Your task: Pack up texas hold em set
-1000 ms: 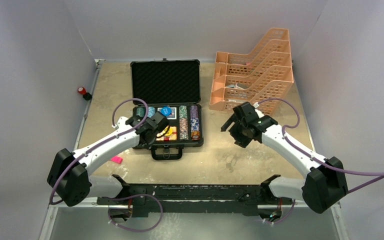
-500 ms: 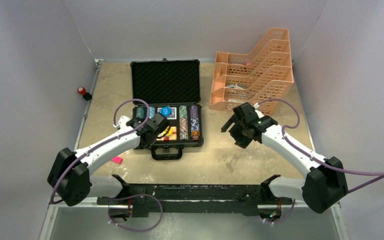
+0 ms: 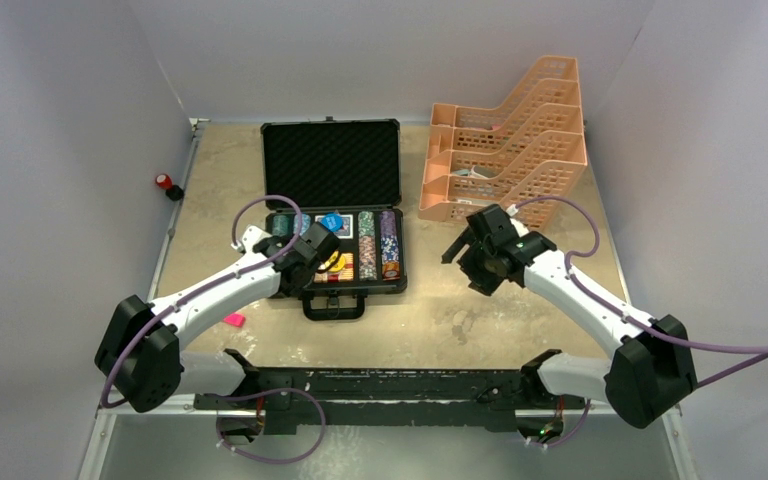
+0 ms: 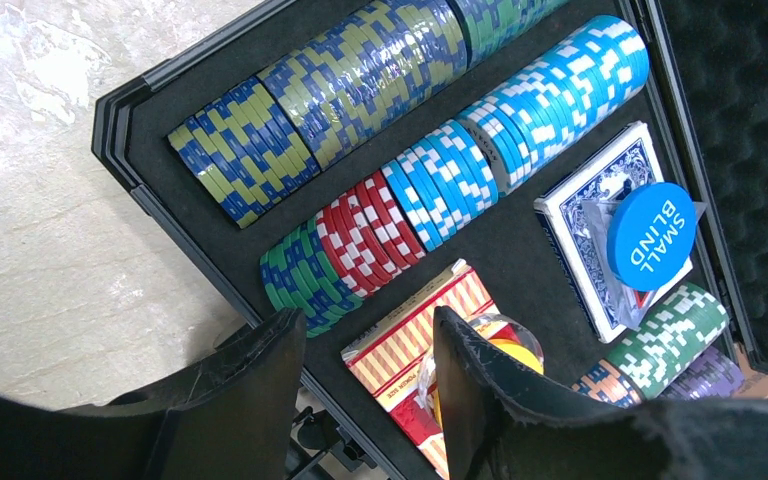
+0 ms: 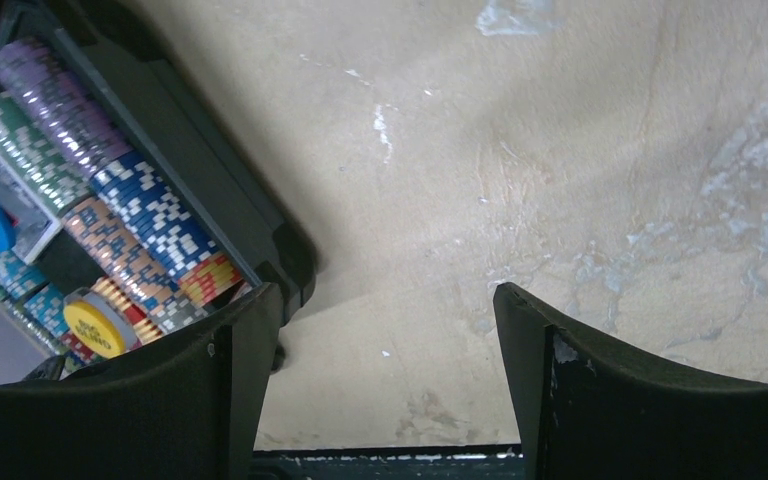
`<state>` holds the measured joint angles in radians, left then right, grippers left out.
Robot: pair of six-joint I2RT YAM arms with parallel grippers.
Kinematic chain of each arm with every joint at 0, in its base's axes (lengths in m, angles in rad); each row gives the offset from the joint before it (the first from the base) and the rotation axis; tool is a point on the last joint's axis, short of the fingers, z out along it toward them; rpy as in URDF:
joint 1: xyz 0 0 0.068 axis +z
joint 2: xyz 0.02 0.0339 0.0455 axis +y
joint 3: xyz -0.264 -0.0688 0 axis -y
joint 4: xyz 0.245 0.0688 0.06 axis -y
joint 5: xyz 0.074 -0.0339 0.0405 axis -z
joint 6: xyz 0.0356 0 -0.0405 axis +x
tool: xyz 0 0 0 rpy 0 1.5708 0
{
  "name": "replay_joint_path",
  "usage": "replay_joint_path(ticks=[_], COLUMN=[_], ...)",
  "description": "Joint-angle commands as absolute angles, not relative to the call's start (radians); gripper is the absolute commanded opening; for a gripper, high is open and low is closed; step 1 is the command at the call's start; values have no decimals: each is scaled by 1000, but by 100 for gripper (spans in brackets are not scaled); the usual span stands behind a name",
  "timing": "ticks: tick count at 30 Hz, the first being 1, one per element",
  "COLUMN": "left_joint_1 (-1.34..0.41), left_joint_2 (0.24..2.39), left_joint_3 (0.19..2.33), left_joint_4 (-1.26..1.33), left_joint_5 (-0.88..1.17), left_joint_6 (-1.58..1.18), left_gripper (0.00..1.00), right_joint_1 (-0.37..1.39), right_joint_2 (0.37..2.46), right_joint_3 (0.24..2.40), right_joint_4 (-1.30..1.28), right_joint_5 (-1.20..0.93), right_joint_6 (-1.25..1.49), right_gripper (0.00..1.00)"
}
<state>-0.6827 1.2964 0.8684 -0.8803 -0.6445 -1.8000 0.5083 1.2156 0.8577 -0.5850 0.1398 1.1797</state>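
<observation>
The black briefcase (image 3: 331, 163) lies open in the middle of the table, lid propped up at the back. Its tray holds rows of multicoloured poker chips (image 4: 400, 70), a blue card deck (image 4: 585, 215) with a blue "SMALL BLIND" button (image 4: 652, 236) on it, and a red-and-yellow deck (image 4: 405, 350). A yellow "BIG BLIND" button (image 4: 517, 347) rests on that deck. My left gripper (image 4: 365, 320) hovers open just above the red-and-yellow deck, holding nothing. My right gripper (image 5: 385, 295) hangs open over bare table to the right of the case, empty.
A peach lattice tray rack (image 3: 505, 150) stands at the back right. A flat pink marker (image 3: 232, 320) lies near the front left, beside my left arm. A red knob (image 3: 164, 182) sits just off the table's left edge.
My left gripper's jaws have come apart over the near left part of the case, and its wrist has shifted slightly. The right arm has stayed still.
</observation>
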Motion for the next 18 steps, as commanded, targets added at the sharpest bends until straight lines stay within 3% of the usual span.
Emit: replay_joint_path(ticks=[1,9,18], left_joint_1=[-676,-676,-676], left_joint_2=[1271,1100,830], left_joint_3=[913,930,923], left_joint_4=[-877,-761,-395], left_joint_5=[-709,-846,-860], left_joint_6=[-1716,-1434,-850], left_gripper=[50,56,60], right_joint_1=[504,506,505], right_joint_2=[1163,1133,1424], right_joint_3=[864,907,1261], right_joint_4=[-473,-129,-41], right_joint_5=[146,18,60], right_joint_6=[1021,672,449], right_gripper=[80,84,84])
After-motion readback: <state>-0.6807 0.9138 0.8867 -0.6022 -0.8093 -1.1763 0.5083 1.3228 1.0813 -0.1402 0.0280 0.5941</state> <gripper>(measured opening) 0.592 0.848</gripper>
